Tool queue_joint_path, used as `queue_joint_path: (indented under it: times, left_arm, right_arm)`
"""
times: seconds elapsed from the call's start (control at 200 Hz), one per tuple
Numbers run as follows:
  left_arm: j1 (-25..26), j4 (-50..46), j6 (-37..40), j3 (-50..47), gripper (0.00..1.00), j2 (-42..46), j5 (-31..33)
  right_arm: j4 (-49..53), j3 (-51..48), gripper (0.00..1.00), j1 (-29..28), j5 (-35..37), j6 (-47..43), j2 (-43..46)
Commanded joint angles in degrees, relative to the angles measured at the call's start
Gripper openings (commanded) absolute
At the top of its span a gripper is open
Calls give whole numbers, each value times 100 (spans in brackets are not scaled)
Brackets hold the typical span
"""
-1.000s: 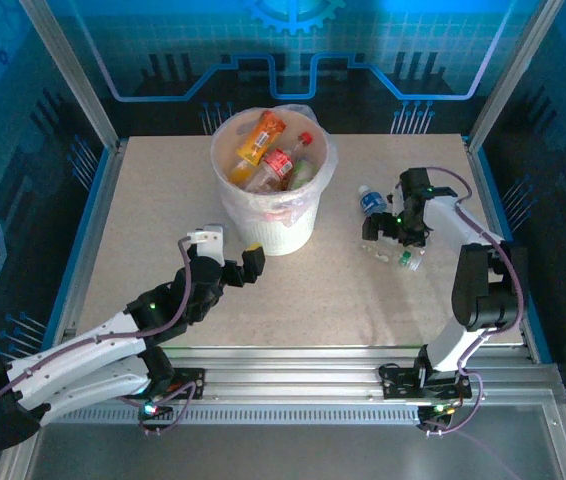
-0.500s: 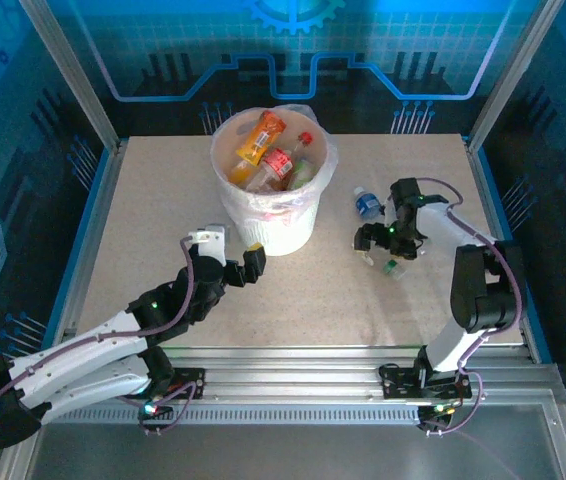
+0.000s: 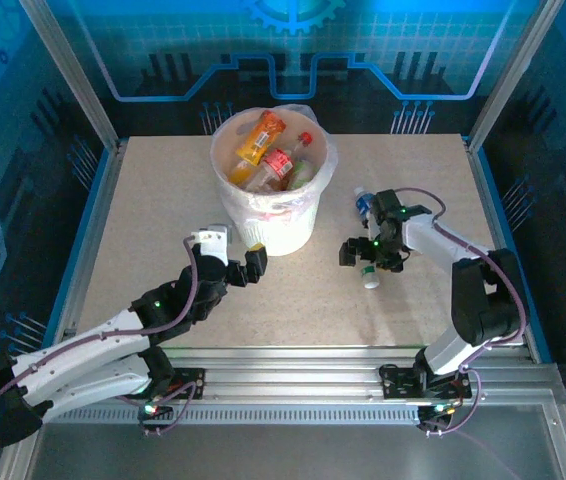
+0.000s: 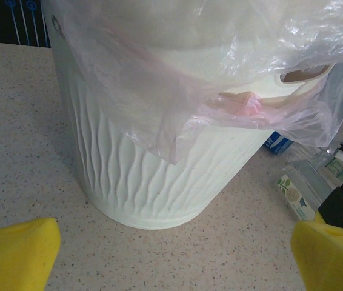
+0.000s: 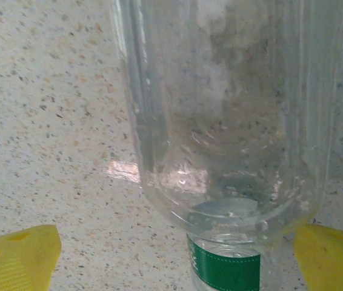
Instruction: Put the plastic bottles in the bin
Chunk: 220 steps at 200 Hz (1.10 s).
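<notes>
clear plastic right under the right gripper (image 3: 368, 258): a green-labelled bottle (image 5: 226, 121) lying on the speckled table (image 3: 163, 200). the yellow pads (image 5: 14, 248) stand wide on either side of it, not pinching, nothing held. just beyond it, a blue-labelled bottle (image 3: 363, 203) lies on the table too, close to the right side of the bin (image 3: 273, 225).

the bin stands mid-table toward the far edge, bag-lined, and at least 3 bottles show inside: an orange one (image 3: 260, 135), a red-labelled one (image 3: 278, 165) and a pale greenish one (image 3: 303, 173).

the left gripper (image 4: 171, 251) is raised beside the bin, jaws spread, empty.

by my read most of the job is done, with 3 bottles left on the table. the green-labelled bottle looks like the next one up: close on it, lift, carry it left over the rim.
</notes>
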<state>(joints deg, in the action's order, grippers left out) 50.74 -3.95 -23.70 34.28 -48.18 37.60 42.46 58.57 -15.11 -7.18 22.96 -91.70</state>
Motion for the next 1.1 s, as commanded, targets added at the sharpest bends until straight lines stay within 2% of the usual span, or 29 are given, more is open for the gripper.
queue_joint_path:
  times: [0.0,0.105,0.28,0.525,0.71,0.92,1.096]
  left_arm:
    - [-38,160,-23,52,99,-18,-33]
    - [-35,166,-20,52,99,-16,-20]
    - [-33,162,-30,70,99,-14,-34]
    - [-38,138,-33,85,99,-5,-33]
    - [-38,130,-81,105,99,-6,-42]
    - [-31,130,-103,260,99,28,-347]
    - [-45,133,-82,603,99,43,-1019]
  right_arm:
    - [167,-145,100,-128,383,141,126]
    - [95,-281,98,-198,553,171,60]
    - [-181,-501,83,-320,637,234,-101]
    - [-236,-548,53,-525,916,235,-155]
    - [-69,-501,31,-732,1101,201,189]
    - [333,-365,23,-1016,1205,149,1143]
    - [386,-240,20,-1219,970,6,2370]
